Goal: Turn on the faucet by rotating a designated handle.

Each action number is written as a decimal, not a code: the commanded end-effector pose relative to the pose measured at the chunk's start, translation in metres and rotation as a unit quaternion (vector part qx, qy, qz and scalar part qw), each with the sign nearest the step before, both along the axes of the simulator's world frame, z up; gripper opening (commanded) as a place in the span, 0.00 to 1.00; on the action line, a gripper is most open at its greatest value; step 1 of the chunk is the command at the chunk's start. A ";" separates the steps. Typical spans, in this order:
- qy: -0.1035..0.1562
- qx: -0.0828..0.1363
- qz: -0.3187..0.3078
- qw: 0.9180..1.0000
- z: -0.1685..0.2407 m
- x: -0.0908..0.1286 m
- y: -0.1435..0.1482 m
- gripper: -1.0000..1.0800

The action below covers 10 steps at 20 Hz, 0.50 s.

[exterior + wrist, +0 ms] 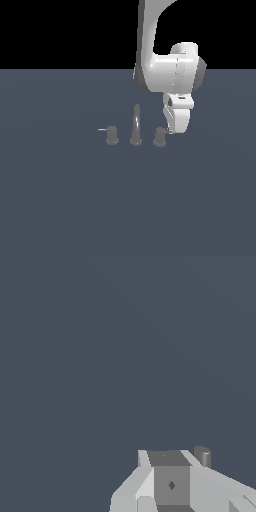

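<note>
The faucet stands on the dark floor in the exterior view: a tall thin arched spout [136,126] with a stubby handle on either side. The handle [159,136] on the exterior view's right is a short dark grey cylinder. Its lever rod points right and is mostly hidden behind my gripper [172,131]. The other handle [112,135] has its rod pointing left. My gripper hangs down right beside the right handle, at its rod. In the wrist view the fingers [150,458] show no gap between them, and the handle's cylinder [202,456] peeks out just behind them.
The white arm [165,65] comes down from above, behind the faucet. The flat dark blue-grey floor [125,210] spreads around the faucet in all directions.
</note>
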<state>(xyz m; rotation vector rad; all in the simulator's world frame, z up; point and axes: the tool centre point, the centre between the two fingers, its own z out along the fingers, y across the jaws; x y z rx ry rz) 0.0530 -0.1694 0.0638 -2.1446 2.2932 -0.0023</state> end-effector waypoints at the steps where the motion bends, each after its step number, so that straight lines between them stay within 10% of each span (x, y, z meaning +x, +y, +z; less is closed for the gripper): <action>1: 0.001 0.000 -0.001 1.000 0.000 -0.010 -0.005 0.00; 10: -0.001 0.000 0.000 1.000 0.000 -0.023 0.003 0.00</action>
